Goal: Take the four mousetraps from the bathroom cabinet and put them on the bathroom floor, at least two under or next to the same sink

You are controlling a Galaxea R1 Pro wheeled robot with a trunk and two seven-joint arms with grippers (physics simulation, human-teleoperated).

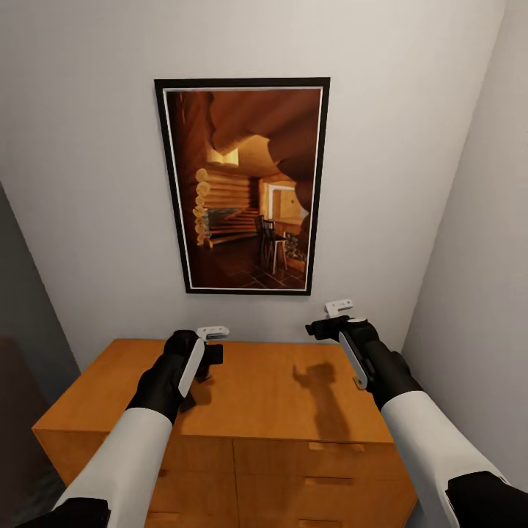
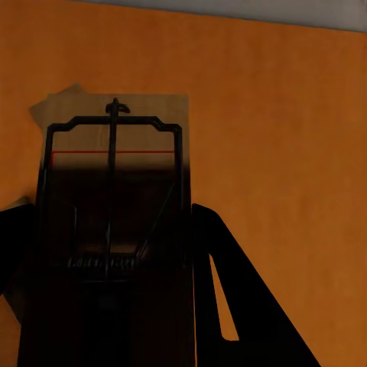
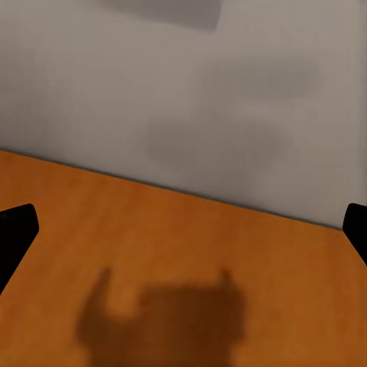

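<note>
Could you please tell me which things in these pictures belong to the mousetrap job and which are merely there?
Belonging to the job:
mousetrap, between the left gripper fingers
cabinet, under both arms
right gripper, open above the cabinet top

Merely there:
framed picture on the wall
</note>
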